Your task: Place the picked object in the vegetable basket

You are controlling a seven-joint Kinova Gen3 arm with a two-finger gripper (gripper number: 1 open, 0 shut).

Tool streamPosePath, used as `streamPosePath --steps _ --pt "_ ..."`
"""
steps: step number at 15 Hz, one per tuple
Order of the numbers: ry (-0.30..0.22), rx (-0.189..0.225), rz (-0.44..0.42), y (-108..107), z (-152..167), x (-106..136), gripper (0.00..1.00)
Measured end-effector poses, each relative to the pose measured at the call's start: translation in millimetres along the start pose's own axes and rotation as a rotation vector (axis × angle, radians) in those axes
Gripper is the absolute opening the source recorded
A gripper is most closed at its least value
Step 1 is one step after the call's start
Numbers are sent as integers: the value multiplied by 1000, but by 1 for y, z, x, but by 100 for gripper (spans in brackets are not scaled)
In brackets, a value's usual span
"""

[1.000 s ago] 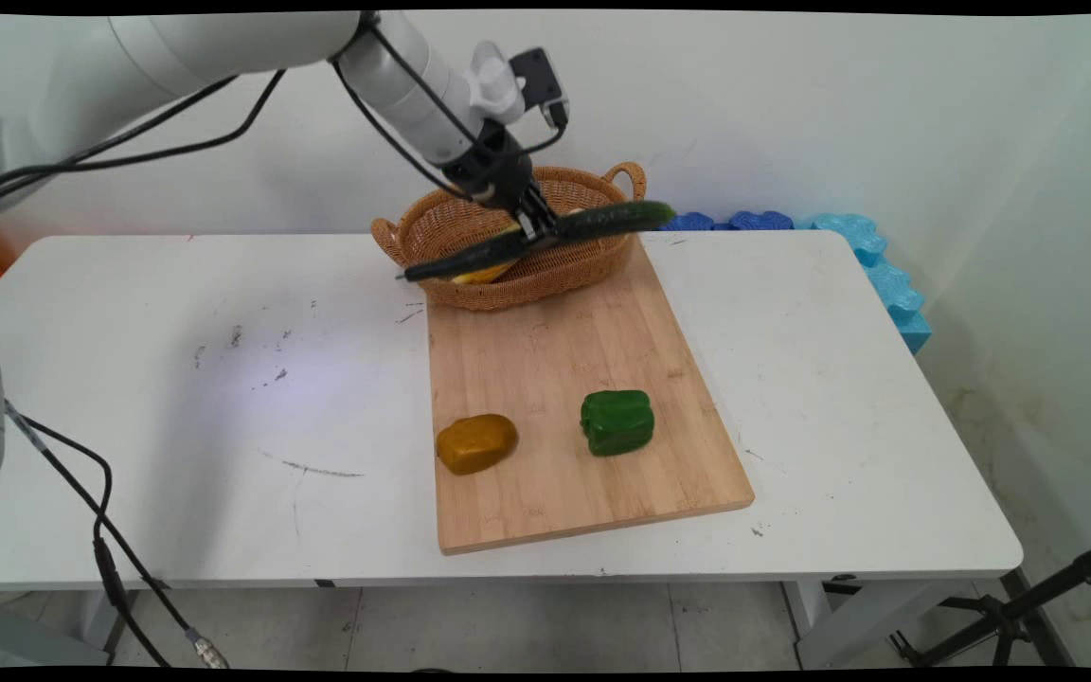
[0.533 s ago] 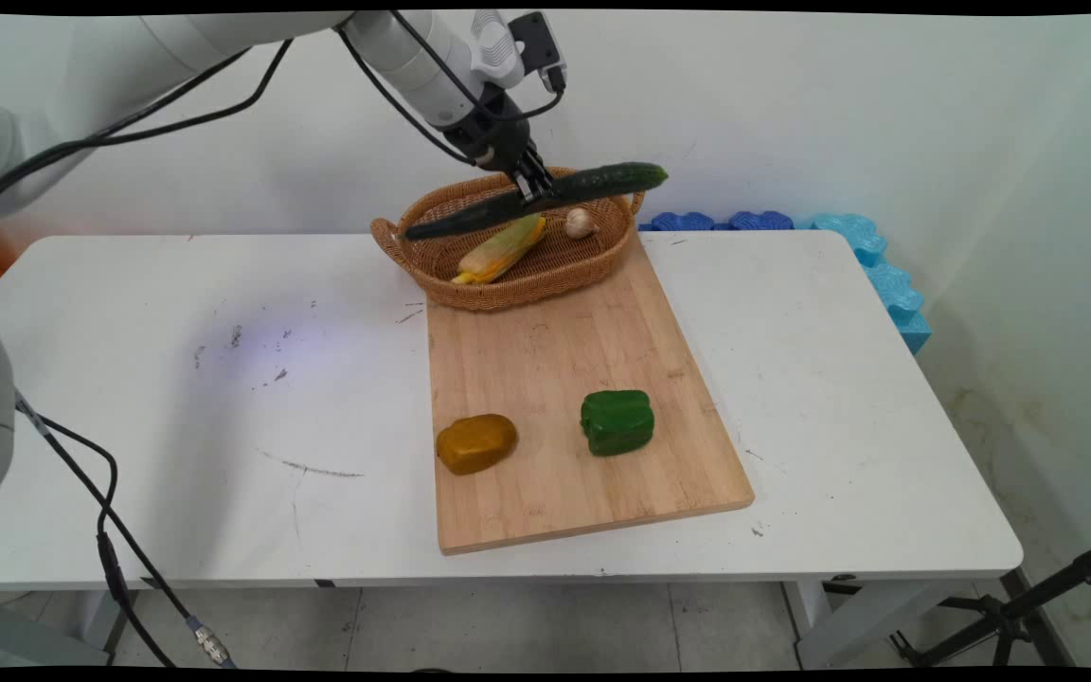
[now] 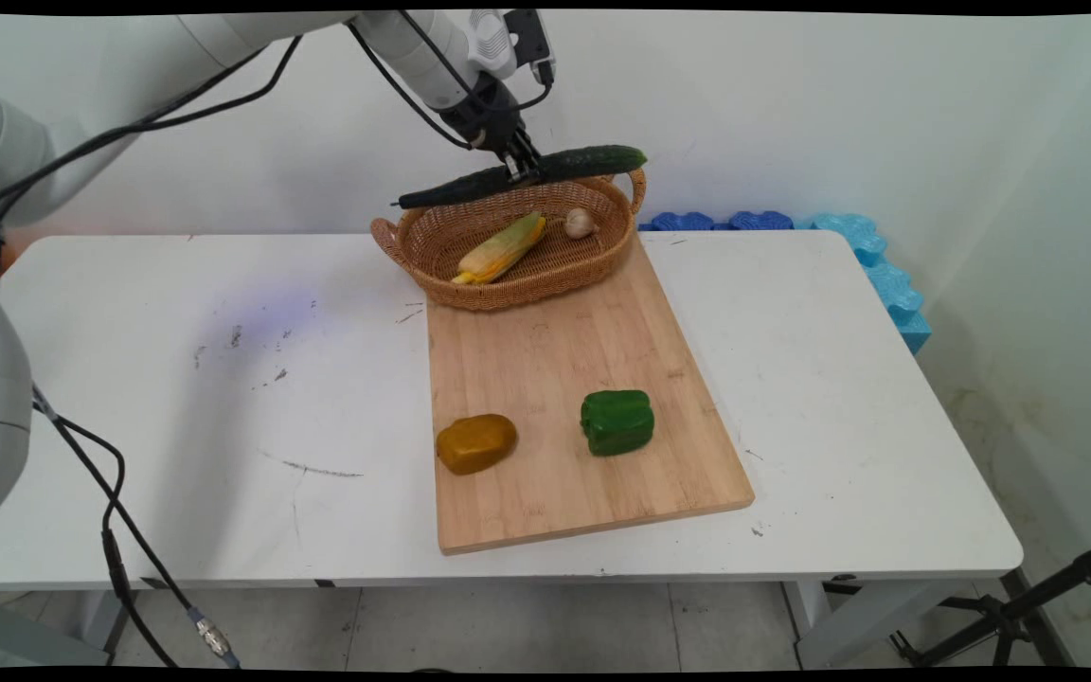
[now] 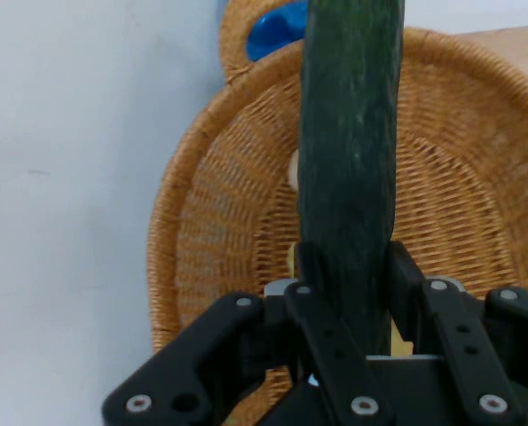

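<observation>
White wall is rising behind the white bench [image 3: 176, 379], which is carrying a board, a basket and the vegetables on them. Going left to right: a wooden cutting board [image 3: 564, 379] is lying at the middle, with a brownish-yellow lump [image 3: 476, 442] sitting at its 7 o'clock corner and a green pepper [image 3: 617, 421] just to the lump's 3 o'clock. At the board's 12 o'clock end a wicker basket [image 3: 432, 270] is resting, holding an ear of corn [image 3: 500, 248] and, at the corn's 2 o'clock, a garlic bulb [image 3: 581, 223]. Blue foam pieces [image 3: 877, 265] are lining the wall at 3 o'clock of the basket.

Above the basket, clear of its rim, the tool [image 3: 517, 170] is gripping a long dark cucumber [image 3: 564, 166] near its middle, fingers closed against both sides, as the hand view shows [image 4: 348, 177]. The cucumber is hanging nearly level, its left end dipping slightly. It looks stiff, smooth-skinned and probably slippery; a hold near the middle seems best for balance.
</observation>
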Motion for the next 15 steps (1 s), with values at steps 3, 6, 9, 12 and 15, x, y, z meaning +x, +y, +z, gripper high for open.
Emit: streamPosePath --steps 3,6,9,12,15 --pt "-16 12 34 -13 15 -8 0" --pt "-30 16 71 -22 30 -16 0" --pt "-42 15 100 -29 45 -26 0" --pt "-50 4 122 -30 57 -34 0" --pt "-56 -9 133 -30 68 -42 0"
